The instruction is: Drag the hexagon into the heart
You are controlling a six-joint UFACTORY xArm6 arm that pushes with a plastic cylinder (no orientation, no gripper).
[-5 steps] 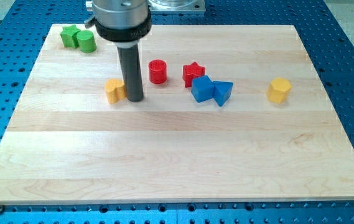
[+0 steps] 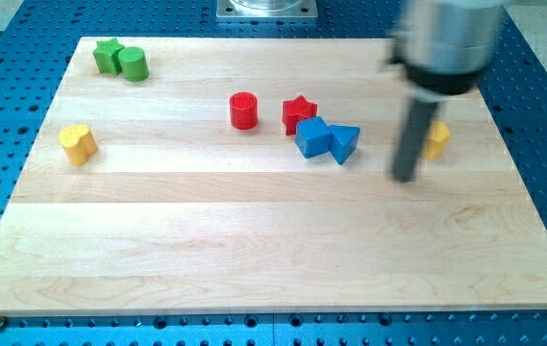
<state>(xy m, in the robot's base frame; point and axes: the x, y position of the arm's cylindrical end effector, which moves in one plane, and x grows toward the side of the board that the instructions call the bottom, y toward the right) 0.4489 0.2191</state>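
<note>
The yellow hexagon (image 2: 436, 140) sits at the board's right side, partly hidden behind my rod. The yellow heart (image 2: 78, 144) sits far off at the board's left side. My tip (image 2: 405, 178) rests on the board just left of and slightly below the hexagon, close to it; whether it touches the block cannot be told. The rod is motion-blurred.
A green star (image 2: 109, 55) and a green cylinder (image 2: 134, 63) stand at the top left. A red cylinder (image 2: 243, 111), a red star (image 2: 298, 113), a blue cube (image 2: 312, 136) and a blue triangular block (image 2: 344, 143) sit mid-board between heart and hexagon.
My rod has moved from beside the heart across to the right, next to the hexagon. The heart now lies much farther left than before. The hexagon has not moved.
</note>
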